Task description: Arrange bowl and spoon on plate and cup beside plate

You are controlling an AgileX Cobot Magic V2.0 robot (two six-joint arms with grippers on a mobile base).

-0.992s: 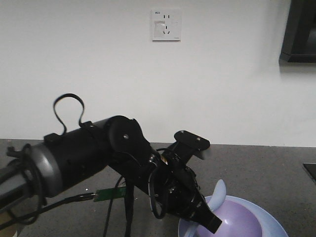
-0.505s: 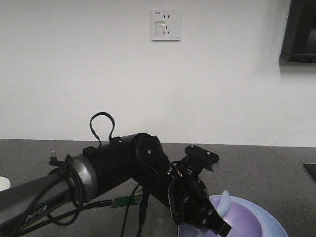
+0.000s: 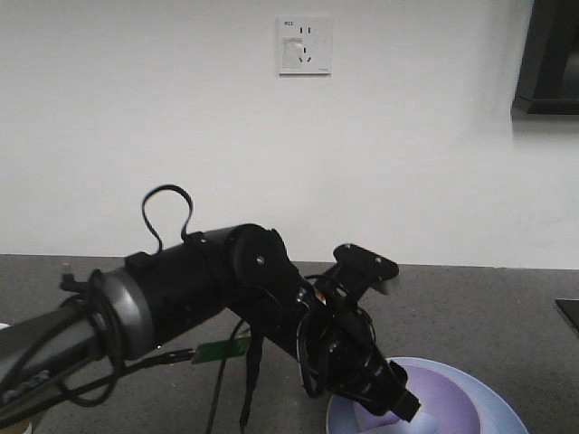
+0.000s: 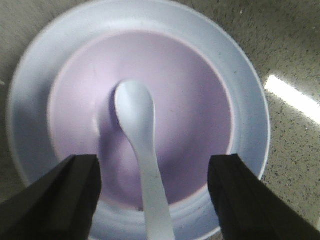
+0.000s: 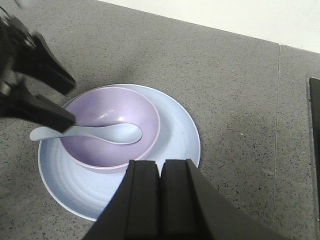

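Observation:
The light-blue plate (image 5: 175, 145) lies on the speckled grey counter with the lavender bowl (image 5: 92, 150) on it. The pale spoon (image 5: 117, 133) rests in the bowl, scoop inside and handle over the rim. My left gripper (image 4: 157, 200) hangs open just above, one finger (image 4: 75, 197) on each side of the spoon (image 4: 137, 115) handle, touching neither side. In the front view that left gripper (image 3: 398, 404) reaches down over the bowl (image 3: 457, 402) and plate (image 3: 498, 409). My right gripper (image 5: 160, 200) is shut and empty, held above the plate's near edge. The cup is mostly hidden behind the left arm, at the front view's left edge.
The counter runs back to a white wall with a socket (image 3: 304, 45). A dark object (image 3: 547, 54) hangs at the upper right. A black edge (image 5: 315, 150) borders the counter's right side. Cables and a green board (image 3: 217, 353) hang under the left arm.
The left gripper lowered the upright spoon into the bowl and opened; the spoon now lies flat, no longer held. The left arm shifted slightly.

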